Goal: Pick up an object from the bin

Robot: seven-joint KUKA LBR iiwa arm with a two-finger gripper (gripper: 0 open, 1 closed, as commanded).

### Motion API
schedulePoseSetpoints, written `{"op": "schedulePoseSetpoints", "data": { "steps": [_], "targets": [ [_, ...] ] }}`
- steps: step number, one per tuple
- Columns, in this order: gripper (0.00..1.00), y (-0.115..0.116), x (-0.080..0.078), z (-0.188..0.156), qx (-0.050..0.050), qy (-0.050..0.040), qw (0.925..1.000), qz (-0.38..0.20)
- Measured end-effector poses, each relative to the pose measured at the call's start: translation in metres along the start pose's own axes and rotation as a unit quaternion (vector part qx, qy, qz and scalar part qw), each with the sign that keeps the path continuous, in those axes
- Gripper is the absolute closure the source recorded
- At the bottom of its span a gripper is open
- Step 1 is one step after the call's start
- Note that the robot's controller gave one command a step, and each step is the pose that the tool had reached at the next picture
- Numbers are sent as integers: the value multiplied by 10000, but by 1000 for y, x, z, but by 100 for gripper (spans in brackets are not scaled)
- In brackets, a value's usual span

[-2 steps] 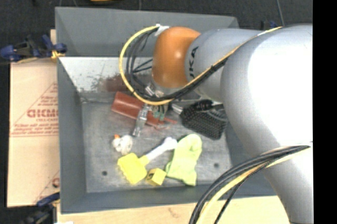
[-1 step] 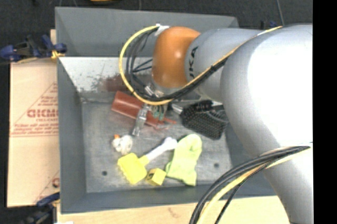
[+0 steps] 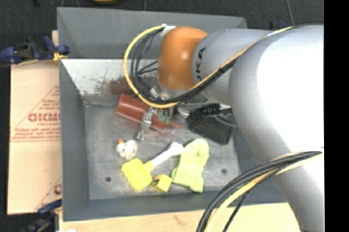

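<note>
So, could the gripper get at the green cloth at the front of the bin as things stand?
Probably yes: the green cloth lies uncovered on the bin floor, with only a white handle against its left edge. The gripper hangs further back, by a red object.

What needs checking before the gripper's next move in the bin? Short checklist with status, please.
1. Gripper close to a target: ok, it is by the right end of the red-brown object.
2. Anything held: cannot tell.
3. Black brush-like thing apart from the gripper: ok, it lies to the right.
4. Small white thing out of the way: cannot tell, it lies close by.
5. Yellow-green cloth and yellow piece apart from the gripper: ok, near the front.
6. Bin wall clearance: ok.
</note>
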State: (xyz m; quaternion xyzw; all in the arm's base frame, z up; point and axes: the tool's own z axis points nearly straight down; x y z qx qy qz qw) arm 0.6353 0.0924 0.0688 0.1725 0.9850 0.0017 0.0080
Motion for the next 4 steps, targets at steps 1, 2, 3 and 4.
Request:
{"op": "schedulePoseSetpoints", "data": {
  "steps": [1,2,3,4],
  "targets": [
    [100,-1,0,-6,11,25,10000,-47],
    [100,-2,3,-19,36,76,10000,-49],
    [100,-1,3,-40,34,85,9999,-46],
    [100,-1,2,-62,31,86,9999,-49]
  ]
}}
